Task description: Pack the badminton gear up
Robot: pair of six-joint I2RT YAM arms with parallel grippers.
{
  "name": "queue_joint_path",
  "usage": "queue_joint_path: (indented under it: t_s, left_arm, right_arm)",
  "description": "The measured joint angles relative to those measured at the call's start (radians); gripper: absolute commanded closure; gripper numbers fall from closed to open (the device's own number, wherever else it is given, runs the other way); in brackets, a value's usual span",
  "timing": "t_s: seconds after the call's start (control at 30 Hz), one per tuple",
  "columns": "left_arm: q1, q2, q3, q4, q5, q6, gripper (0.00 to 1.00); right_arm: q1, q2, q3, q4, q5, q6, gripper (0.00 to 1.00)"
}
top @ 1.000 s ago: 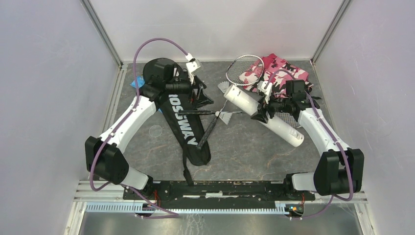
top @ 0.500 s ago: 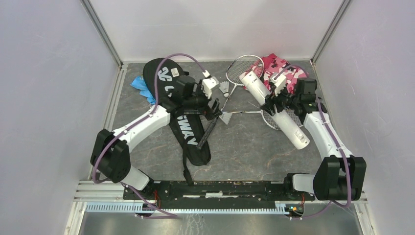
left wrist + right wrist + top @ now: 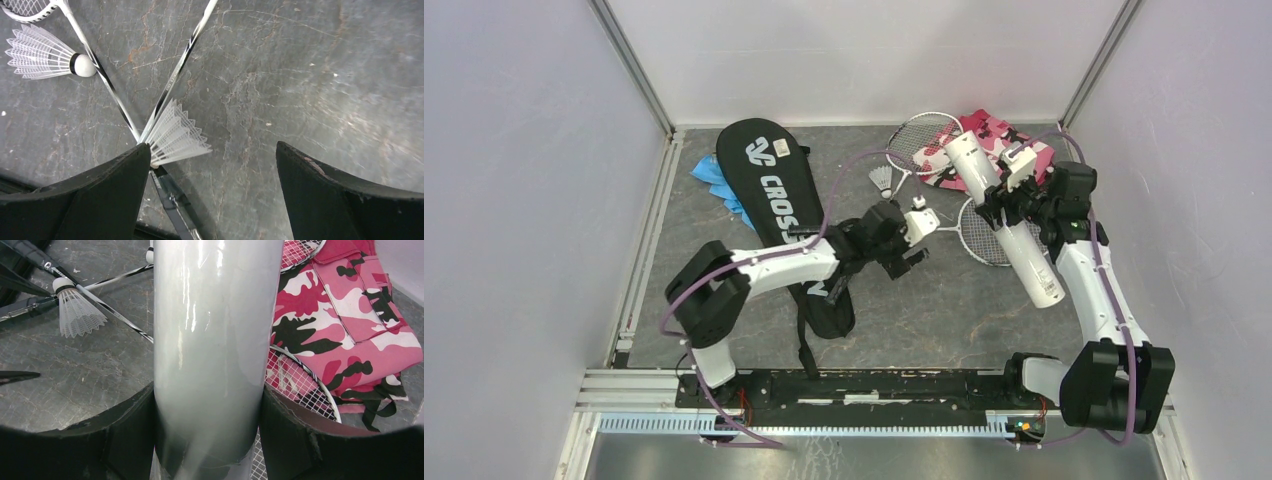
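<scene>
You face table (image 3: pixel 944 310): dark grey stone pattern, rust-brown veins. Racket bag (image 3: pixel 776 190): black, white CROSSWAY lettering, white logo. Tube (image 3: pixel 1007 220): plain white, glossy grey sheen close up. Far racket (image 3: pixel 914 140), near racket (image 3: pixel 976 235): silver-white frames, white strings, shafts white with black bands. Far shuttlecock (image 3: pixel 882 181): white feathers, white cork, black band. Second shuttlecock (image 3: pixel 176 136): white feathers. Camouflage cloth (image 3: pixel 1014 150): pink, white, dark red, black blotches. Small cloth (image 3: pixel 716 182): blue. Your left arm (image 3: pixel 779 268), right arm (image 3: pixel 1104 300): white links, black joints.

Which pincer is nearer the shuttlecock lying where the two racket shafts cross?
Left. The left pincer hovers open directly over that shuttlecock, one finger beside its feathers. The right pincer is farther off to the side, shut around the white tube.
</scene>
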Motion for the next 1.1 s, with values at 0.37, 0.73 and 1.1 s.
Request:
queue_joint_path:
  t_s: [0.37,0.73,1.1]
  left_arm:
    - [-0.078,0.232,0.135,-0.001,-0.356,0.106,0.07]
    - [-0.078,0.265,0.144,-0.003,-0.515,0.213,0.44]
    - [-0.079,0.255,0.163,-0.047,-0.521,0.266,0.9]
  right_arm:
    - [-0.017,0.0,-0.018,0.007,-0.027,0.007,0.61]
    - [-0.02,0.004,-0.019,0.008,-0.056,0.006,0.61]
    - [-0.021,0.015,-0.02,0.008,-0.069,0.006,0.61]
